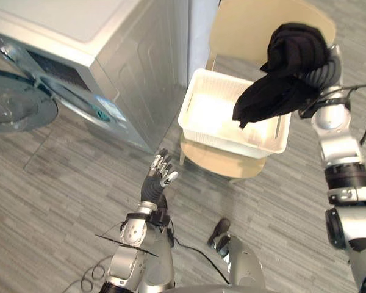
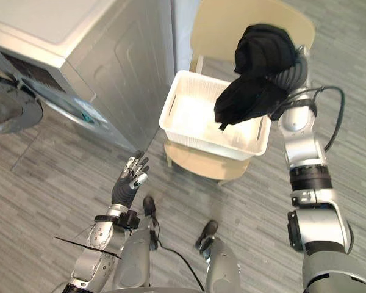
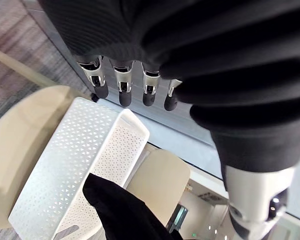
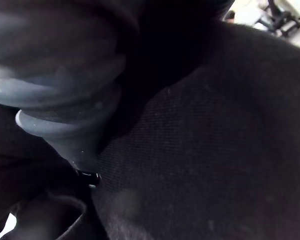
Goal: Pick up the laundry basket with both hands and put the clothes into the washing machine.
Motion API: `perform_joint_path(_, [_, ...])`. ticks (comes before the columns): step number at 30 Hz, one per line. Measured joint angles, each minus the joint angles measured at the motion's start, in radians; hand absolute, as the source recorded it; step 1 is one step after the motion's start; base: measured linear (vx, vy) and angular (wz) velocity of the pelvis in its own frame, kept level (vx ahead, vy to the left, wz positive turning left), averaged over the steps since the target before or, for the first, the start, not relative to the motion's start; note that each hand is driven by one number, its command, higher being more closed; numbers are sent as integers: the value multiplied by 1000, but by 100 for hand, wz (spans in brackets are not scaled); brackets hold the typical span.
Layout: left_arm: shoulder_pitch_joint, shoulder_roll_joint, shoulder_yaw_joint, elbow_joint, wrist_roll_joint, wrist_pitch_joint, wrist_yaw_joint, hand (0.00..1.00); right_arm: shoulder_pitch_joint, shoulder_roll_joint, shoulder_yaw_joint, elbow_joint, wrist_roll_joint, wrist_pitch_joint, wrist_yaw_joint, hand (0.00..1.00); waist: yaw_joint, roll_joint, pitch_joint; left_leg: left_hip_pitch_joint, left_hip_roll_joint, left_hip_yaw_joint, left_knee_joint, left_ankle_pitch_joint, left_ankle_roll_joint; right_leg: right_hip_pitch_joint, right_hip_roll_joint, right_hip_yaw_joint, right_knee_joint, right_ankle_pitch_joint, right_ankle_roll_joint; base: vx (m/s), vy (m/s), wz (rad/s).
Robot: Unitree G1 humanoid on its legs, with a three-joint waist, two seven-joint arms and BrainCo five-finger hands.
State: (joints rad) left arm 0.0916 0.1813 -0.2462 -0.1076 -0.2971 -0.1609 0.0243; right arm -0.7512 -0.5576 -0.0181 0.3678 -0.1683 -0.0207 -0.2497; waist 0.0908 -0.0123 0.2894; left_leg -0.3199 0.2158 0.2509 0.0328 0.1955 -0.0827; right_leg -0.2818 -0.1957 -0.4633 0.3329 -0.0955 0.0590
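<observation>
Head stereo pair looks down, shares basket [image 1: 226, 141]; wrist cameras very close.

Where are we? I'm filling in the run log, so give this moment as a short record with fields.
machine: washing machine, door open
basket: white laundry basket on beige chair, beside the machine
clothes: black garment on right hand, raised above the basket
free hand: left hand open, empty, over the floor

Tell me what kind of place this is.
Probably a laundry area: a silver front-loading washing machine with its round door open, and a white perforated plastic laundry basket on a beige curved-back chair.
</observation>
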Motion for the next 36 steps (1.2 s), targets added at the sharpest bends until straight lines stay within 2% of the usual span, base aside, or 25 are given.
perform_joint_path(3, [-90, 72, -11, 1, 125, -11, 1, 0, 82, 37, -26, -136, 3, -6, 23, 100, -28, -5, -22, 42, -19, 3, -1, -6, 9, 42, -1, 10, -16, 5, 8, 129, 17, -5])
perform_joint_path(6, [-202, 149, -51, 1, 219, -41, 3, 0, 168, 62, -35, -279, 25, -44, 71, 100, -57, -8, -59, 80, -26, 20, -33, -6, 9, 55, 1, 35, -36, 14, 17, 91, 2, -23])
perform_joint_path(8, [-289, 195, -101, 1, 264, -63, 3, 0, 182, 72, -36, -349, 80, -69, 101, 100, -80, -11, -69, 86, -26, 40, -36, -6, 9, 47, 4, 59, -51, 27, 17, 28, 6, -34])
perform_joint_path(9, [-342, 206, -130, 1, 291, -69, 1, 0, 182, 72, -38, -380, 121, -93, 118, 100, -86, -11, -69, 83, -24, 55, -36, -8, 10, 32, 9, 80, -62, 39, 17, -8, -2, -44])
perform_joint_path(12, [-496, 206, -196, 26, 345, -82, 1, 0, 156, 68, -24, -439, 182, -126, 143, 100, -109, -11, -69, 34, -24, 82, -32, -13, 10, -41, 15, 123, -77, 74, 17, -60, -5, -43])
perform_joint_path(15, [-647, 204, -231, 104, 380, -76, 7, 0, 83, 56, 29, -449, 213, -128, 148, 100, -132, -10, -67, -20, -25, 111, -19, -12, 11, -105, 21, 166, -103, 126, 14, -82, 3, -45])
perform_joint_path(17, [-714, 185, -254, 142, 382, -68, 7, 0, 62, 56, 37, -457, 231, -128, 148, 100, -135, -9, -61, -28, -25, 113, -10, -12, 12, -112, 21, 171, -113, 142, 13, -33, 6, -15])
perform_joint_path(20, [-843, 111, -265, 220, 446, -43, 28, 0, 29, 56, 43, -521, 245, -127, 145, 100, -134, -6, -38, -40, -23, 109, 9, -15, 15, -117, 21, 175, -110, 146, 11, -14, -8, -1])
perform_joint_path(23, [-989, 46, -255, 286, 577, -17, 109, 0, 3, 68, 63, -651, 245, -130, 141, 100, -133, 1, 6, -56, -23, 108, 10, -15, 15, -135, 21, 178, -110, 150, 14, -49, -24, -1])
perform_joint_path(25, [-1033, 35, -255, 304, 646, -14, 153, 0, 18, 89, 70, -708, 245, -132, 141, 100, -135, 2, 22, -61, -24, 112, 10, -15, 15, -144, 21, 183, -111, 153, 16, -35, -27, -5])
perform_joint_path(31, [-1050, -3, -256, 317, 766, 23, 182, 0, 141, 131, 75, -787, 279, -161, 149, 100, -137, 2, 25, -63, -25, 111, 8, -15, 15, -144, 21, 183, -112, 156, 13, 31, -22, -1])
perform_joint_path(34, [-1052, -64, -213, 356, 815, 63, 212, 0, 175, 159, 78, -787, 279, -165, 164, 100, -137, 1, 27, -61, -25, 108, 8, -15, 15, -139, 21, 180, -113, 156, 14, 53, -23, 3])
perform_joint_path(36, [-1054, -124, -165, 377, 798, 95, 229, 0, 183, 171, 79, -788, 279, -165, 164, 100, -136, 1, 49, -49, -25, 105, 7, -15, 15, -123, 21, 175, -115, 155, 15, 34, -22, 5])
